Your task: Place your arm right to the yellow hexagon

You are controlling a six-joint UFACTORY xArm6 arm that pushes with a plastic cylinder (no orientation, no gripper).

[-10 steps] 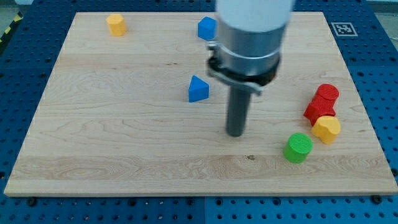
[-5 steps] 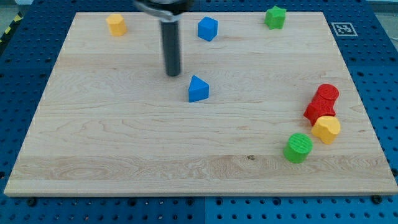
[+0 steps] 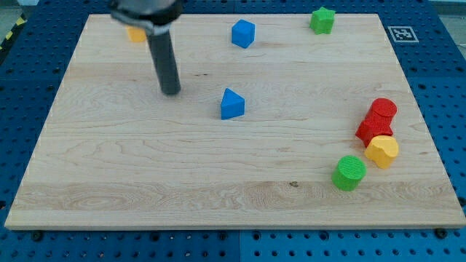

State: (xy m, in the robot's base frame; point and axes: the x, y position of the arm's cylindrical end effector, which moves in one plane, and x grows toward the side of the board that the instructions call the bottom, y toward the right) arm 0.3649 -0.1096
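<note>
My tip (image 3: pixel 170 92) rests on the wooden board (image 3: pixel 145 175) in its upper left part. A yellow block (image 3: pixel 134 33) lies near the board's top left corner, above and to the left of my tip; the arm hides most of it, so its shape cannot be made out. A second yellow block, heart-shaped (image 3: pixel 382 151), lies at the view's right, touching a red block (image 3: pixel 373 129). My tip is far left of it.
A blue triangular block (image 3: pixel 232 104) lies right of my tip. A blue block (image 3: pixel 243 33) and a green block (image 3: pixel 322 20) lie near the top edge. A red cylinder (image 3: pixel 383 110) and a green cylinder (image 3: pixel 349 172) lie at the right.
My tip has swept from the board's middle up and to the left, passing above the blue triangular block, then moving further left. No block has moved.
</note>
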